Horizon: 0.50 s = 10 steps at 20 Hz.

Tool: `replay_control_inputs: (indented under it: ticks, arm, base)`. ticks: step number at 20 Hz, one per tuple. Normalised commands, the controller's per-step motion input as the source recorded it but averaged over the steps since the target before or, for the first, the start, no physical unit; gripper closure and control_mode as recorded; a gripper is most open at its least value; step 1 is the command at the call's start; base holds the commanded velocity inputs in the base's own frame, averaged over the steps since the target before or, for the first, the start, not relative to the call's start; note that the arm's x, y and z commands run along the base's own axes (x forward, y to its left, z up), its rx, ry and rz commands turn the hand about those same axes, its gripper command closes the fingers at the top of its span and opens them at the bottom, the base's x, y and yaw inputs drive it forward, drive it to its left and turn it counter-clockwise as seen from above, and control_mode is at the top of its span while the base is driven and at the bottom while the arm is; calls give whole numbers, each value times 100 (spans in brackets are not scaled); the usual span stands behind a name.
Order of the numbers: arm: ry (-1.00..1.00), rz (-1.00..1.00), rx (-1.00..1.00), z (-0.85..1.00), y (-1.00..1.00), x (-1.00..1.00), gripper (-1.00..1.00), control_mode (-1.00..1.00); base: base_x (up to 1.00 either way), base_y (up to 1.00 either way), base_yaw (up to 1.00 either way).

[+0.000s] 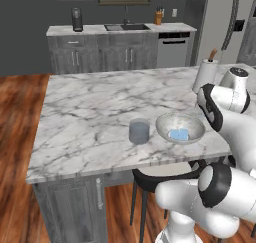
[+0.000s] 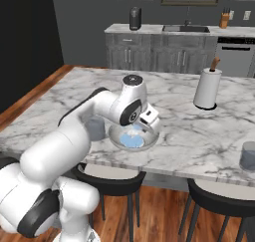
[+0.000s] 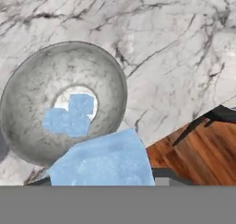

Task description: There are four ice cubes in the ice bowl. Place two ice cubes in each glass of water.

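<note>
The marble counter (image 1: pixel 90 112) carries everything. The white arm (image 2: pixel 84 131) reaches over its near edge, its hand hanging just above the bowl (image 1: pixel 180 127), which sits near that edge. Beside the bowl, nearly touching it, stands one glass (image 1: pixel 139 131); the second glass (image 2: pixel 248 156) stands well apart, far along the counter's near edge. A white paper-towel roll (image 2: pixel 207 88) stands further back. In the bowl lie pale blue cubes (image 3: pixel 71 115), bunched at the bottom and overlapping so their count is hard to tell. One more cube (image 3: pixel 103 161) looms large and close in the hand view, right where the fingers should be, so it looks clamped between them and lifted clear of the bowl; the fingers themselves are hidden behind it. By my reading, the step in hand is carrying a cube out of the bowl. The next move calls for swinging the hand over a glass, the near one being the short trip, centring the cube above its mouth, then letting go from low enough that it does not bounce out.
</note>
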Motion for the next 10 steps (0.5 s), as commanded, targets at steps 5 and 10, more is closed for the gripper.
replay_control_inputs:
  ticks: [5, 10]
  arm:
    - [-1, -33, -10, 16, -84, -8, 100, -100]
    - [0, -33, -7, 2, -90, 0, 100, -100]
  base:
    - [0, 0, 0]
    - [0, 0, 0]
